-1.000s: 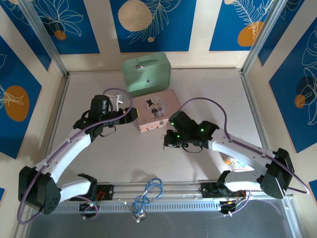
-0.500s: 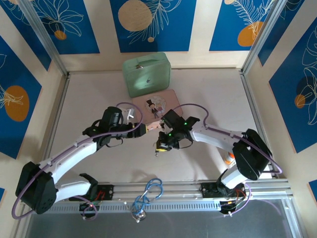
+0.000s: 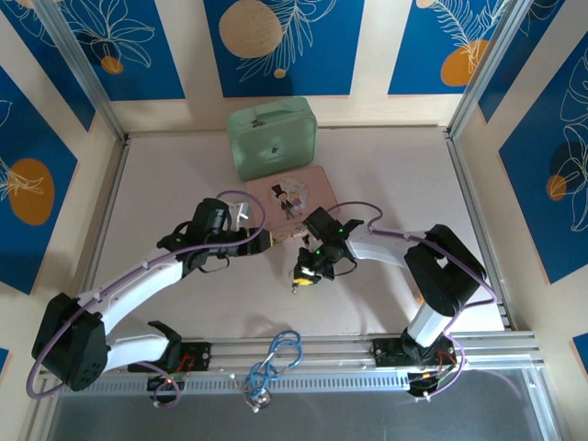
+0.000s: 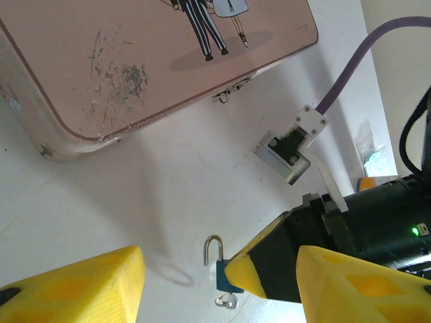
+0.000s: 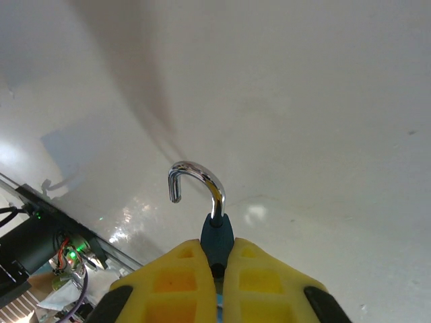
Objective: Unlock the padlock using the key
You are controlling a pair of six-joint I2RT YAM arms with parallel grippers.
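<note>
Pink box point(image 3: 299, 197) and green case point(image 3: 273, 138) shut (contents hidden), right gripper point(image 5: 217, 259) clamped on padlock point(image 5: 217, 237), left gripper point(image 3: 266, 242) jaws apart

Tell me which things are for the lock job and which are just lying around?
For the job: padlock, hoop open, pinched in the right claw; left claw, open nearby.
Just lying about: pink box; green case; blue cable.

Pads of the right tool point(image 5: 217, 252) hide most of the padlock point(image 5: 216, 232) body.
</note>
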